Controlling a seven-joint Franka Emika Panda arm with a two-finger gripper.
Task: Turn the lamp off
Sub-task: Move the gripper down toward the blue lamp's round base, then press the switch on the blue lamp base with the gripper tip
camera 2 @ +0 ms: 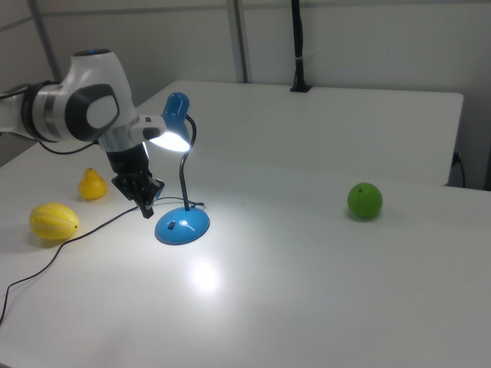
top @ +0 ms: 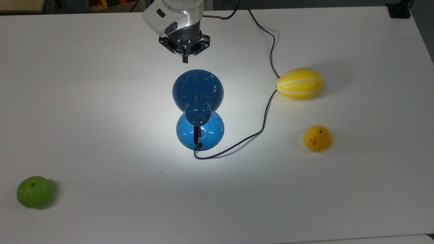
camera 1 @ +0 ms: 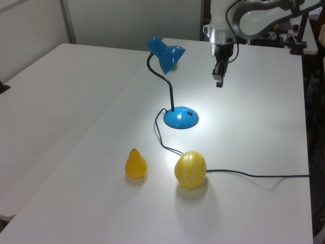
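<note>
The glossy blue lamp stands mid-table and is lit, throwing a bright patch on the white table. In the top view its shade hides part of the round base. The left view shows the shade on a curved black neck above the base. A thin dark cord runs from the base toward the table's far edge. My gripper is shut and holds nothing, just past the shade's rim in the top view. It hangs in the air above and right of the base in the left view, and close to the left of the base in the right view.
A yellow striped melon lies on the cord at the top view's right, with a yellow pear below it. A green apple sits at the top view's lower left.
</note>
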